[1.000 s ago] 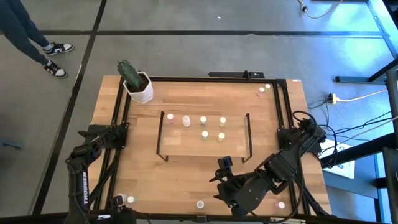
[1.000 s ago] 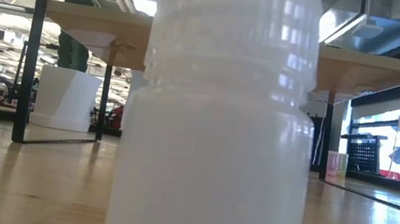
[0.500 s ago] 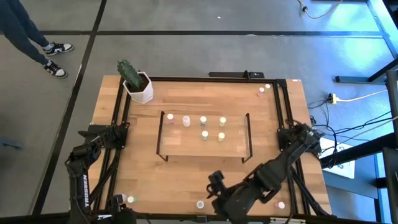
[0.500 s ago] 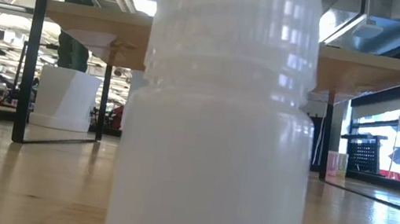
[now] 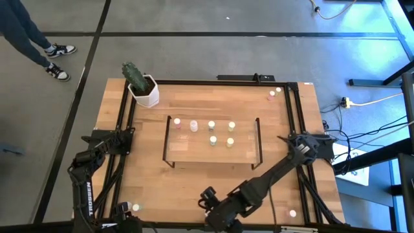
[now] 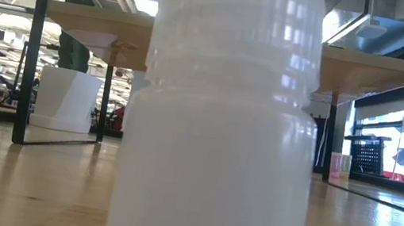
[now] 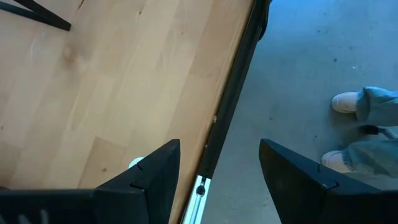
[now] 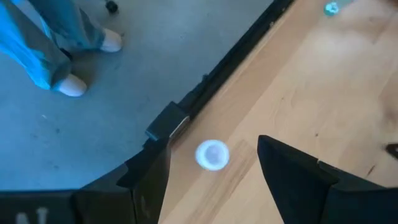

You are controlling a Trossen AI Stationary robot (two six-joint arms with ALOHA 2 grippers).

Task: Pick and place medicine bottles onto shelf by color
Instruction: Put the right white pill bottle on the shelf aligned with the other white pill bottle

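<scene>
Right tool [image 8: 211, 180]: fingers wide apart, empty; at the near edge of the desk [image 5: 194, 178], a little right of centre, over a white bottle [image 8: 212, 154] standing by the desk's black rim.
Left tool [image 7: 217, 171]: fingers wide apart, empty; parked at the near left corner over the desk edge, a pale cap [image 7: 136, 164] just showing beside one finger.
Shelf [image 5: 194, 152]: stood mid-desk, long side running left to right.
On shelf: six bottles; far row of pink [image 5: 177, 122], pale pink [image 5: 193, 125], white [image 5: 211, 125] and yellow [image 5: 231, 127]; nearer pair [image 5: 212, 140] just behind the last two.
Loose bottles: two at the far right corner [image 5: 274, 92]; one pink near the right corner [image 5: 292, 213]; one at the near left corner [image 5: 136, 208].
Low view: a white bottle [image 6: 219, 132] stood right at the lens and filled most of it.
Cactus pot [image 5: 145, 92]: far left corner.
Person [image 5: 29, 35]: stood on the floor beyond the far left corner.
</scene>
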